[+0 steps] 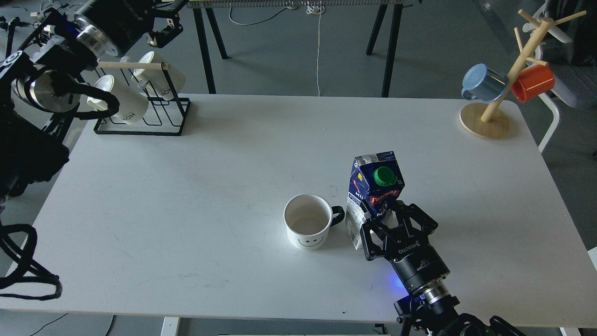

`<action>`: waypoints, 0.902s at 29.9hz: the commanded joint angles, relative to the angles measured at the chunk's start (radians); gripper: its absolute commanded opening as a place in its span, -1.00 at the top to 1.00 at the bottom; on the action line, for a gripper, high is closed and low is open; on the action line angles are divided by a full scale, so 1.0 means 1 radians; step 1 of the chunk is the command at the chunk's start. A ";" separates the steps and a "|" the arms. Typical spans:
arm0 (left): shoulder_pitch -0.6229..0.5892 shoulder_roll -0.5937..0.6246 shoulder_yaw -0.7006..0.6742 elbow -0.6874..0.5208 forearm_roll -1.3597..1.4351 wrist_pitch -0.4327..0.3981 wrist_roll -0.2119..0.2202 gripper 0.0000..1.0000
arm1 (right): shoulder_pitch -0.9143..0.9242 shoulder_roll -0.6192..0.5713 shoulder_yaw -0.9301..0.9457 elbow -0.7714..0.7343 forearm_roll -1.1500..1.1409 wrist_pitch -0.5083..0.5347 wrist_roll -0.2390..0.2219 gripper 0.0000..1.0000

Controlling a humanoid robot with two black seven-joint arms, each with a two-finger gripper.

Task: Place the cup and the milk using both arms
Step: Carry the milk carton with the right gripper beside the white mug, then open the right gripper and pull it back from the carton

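Note:
The white cup (308, 222) with a black handle and a smiley face stands upright at the table's front middle, handle pointing right. The dark blue milk carton (376, 185) with a green cap is nearly upright just right of the cup's handle. My right gripper (395, 223) is shut on the carton's lower part from the near side. I cannot tell whether the carton's base rests on the table. My left gripper (170, 21) is raised at the far left, above the mug rack, with its fingers apart and empty.
A black wire rack (140, 122) with ribbed white mugs stands at the back left, under my left arm. A wooden mug tree (485, 122) with a blue mug (482, 83) and an orange mug (534, 82) stands at the back right corner.

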 commanded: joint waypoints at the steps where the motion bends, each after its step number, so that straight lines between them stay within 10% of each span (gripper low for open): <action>1: 0.001 0.000 0.001 0.000 0.000 0.000 0.000 -0.99 | 0.001 0.009 -0.015 -0.004 -0.033 0.000 -0.001 -0.01; 12: 0.003 0.008 0.000 0.000 0.000 0.000 0.000 -0.99 | -0.001 0.030 -0.032 -0.024 -0.047 0.000 -0.001 -0.02; 19: 0.003 0.008 0.000 0.000 0.000 0.000 0.000 -0.99 | -0.016 0.027 -0.028 -0.022 -0.047 0.000 0.004 -0.92; 27: 0.003 0.008 0.000 0.000 0.000 0.000 0.000 -0.99 | -0.056 0.015 -0.016 -0.010 -0.047 0.000 0.004 -0.94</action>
